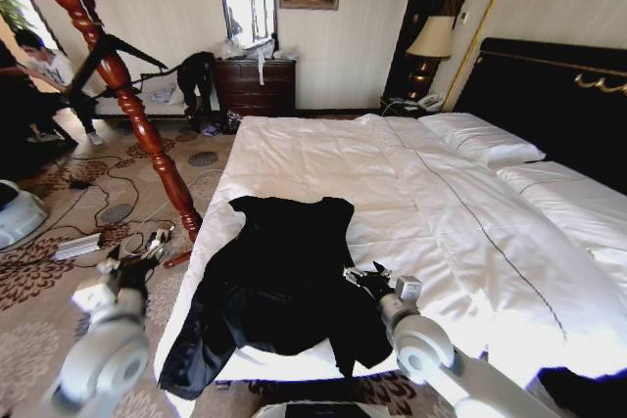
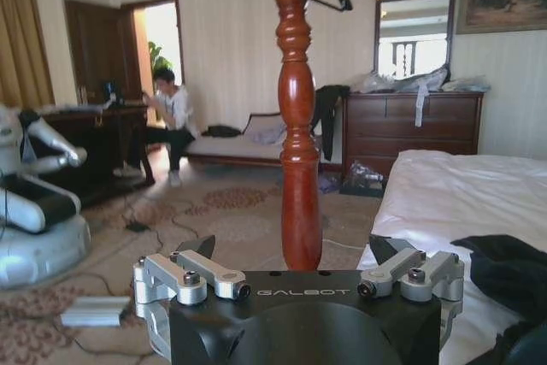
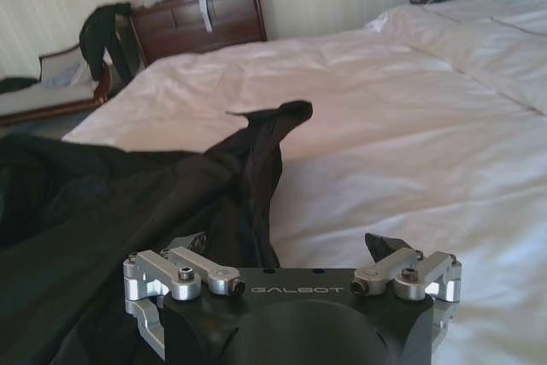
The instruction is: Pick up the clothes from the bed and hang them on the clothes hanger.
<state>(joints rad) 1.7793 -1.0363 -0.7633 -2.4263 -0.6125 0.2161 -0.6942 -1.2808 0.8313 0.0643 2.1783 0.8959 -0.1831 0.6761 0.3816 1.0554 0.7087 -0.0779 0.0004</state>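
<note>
The clothes, one black jacket (image 1: 279, 281), lie spread on the near left corner of the bed (image 1: 411, 193), one sleeve hanging over the edge. My right gripper (image 1: 364, 279) is open at the jacket's right edge, low over the white duvet. In the right wrist view its fingers (image 3: 380, 247) stand wide apart, with a fold of the jacket (image 3: 256, 168) rising just ahead of them. My left gripper (image 1: 132, 266) is open over the carpet beside the bed, facing the wooden stand; its fingertips (image 2: 386, 250) are spread. The clothes hanger (image 1: 122, 51) hangs high on that stand (image 2: 295, 126).
The red-brown coat stand (image 1: 147, 134) rises from the carpet by the bed's left corner. Cables and a power strip (image 1: 76, 245) lie on the floor around it. Another robot (image 2: 34, 203) stands at the far left. A dark dresser (image 1: 257, 85) is against the back wall.
</note>
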